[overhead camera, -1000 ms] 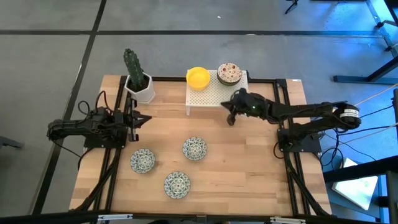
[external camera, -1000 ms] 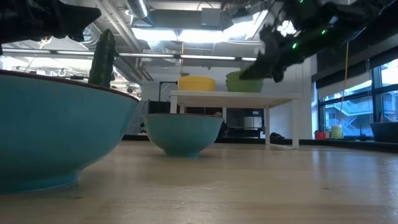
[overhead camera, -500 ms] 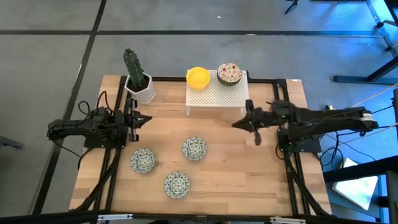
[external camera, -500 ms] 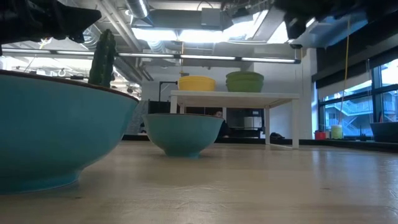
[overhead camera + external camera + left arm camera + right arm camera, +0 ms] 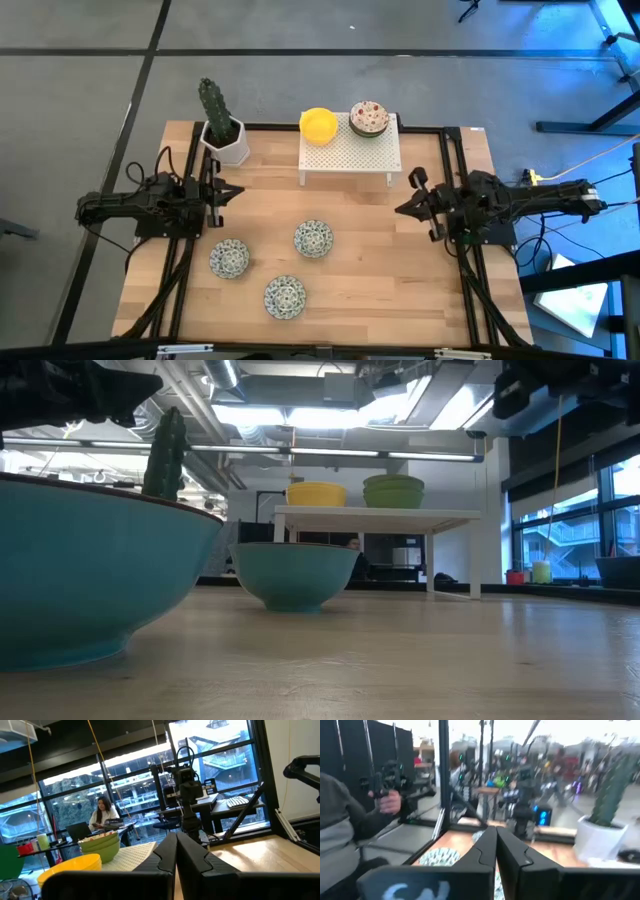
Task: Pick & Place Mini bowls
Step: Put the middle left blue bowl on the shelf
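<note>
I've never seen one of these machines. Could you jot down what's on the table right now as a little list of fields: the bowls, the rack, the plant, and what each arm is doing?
Rack: white perforated rack at the table's far edge
Bowls on rack: yellow bowl and floral bowl, side by side
Bowls on table: three blue-green patterned bowls on the bare wood
Plant: cactus in a white pot, far left corner
Left gripper: shut, empty, at the left edge
Right gripper: shut, empty, at the right edge
</note>
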{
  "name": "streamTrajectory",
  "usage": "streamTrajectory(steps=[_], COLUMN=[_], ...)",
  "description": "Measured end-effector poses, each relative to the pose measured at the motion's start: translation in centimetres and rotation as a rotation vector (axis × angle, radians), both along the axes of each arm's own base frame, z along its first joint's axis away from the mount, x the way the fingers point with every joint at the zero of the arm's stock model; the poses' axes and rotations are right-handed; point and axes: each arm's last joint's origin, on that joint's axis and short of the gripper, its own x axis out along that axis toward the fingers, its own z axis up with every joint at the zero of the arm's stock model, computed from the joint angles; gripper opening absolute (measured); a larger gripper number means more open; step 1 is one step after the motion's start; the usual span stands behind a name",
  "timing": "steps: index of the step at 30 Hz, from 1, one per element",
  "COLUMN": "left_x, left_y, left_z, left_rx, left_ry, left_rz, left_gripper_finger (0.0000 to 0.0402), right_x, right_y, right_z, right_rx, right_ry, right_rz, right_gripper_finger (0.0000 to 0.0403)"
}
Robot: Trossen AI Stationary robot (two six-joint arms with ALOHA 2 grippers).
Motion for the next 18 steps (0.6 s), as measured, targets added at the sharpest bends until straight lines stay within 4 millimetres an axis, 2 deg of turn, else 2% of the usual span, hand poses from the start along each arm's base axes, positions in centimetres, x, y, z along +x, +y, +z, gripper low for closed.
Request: streamTrajectory(steps=[7, 12, 18], left_x=[-0.1, 0.0, 0.0], left_y=[0.0, 0.0, 0.0], left_z=[0.2, 0.0, -0.1], left_rx=[-0.005, -0.009, 0.005], left_ry=[-0.024, -0.004, 0.010], left_rz=[-0.001, -0.003, 0.011], left_gripper_finger=[0.0008, 0.0005, 0.0006], right_x=[-1.3, -1.3, -1.2], right_y=[-0.2, -0.4, -0.5], right_z=[-2.1, -3.8, -4.4], right_rx=[-0.001, 0.049, 0.050], right_ry=[-0.119, -0.087, -0.058], right_rz=[-0.019, -0.091, -0.111], right_gripper_finger=[0.0013, 0.0013, 0.0013])
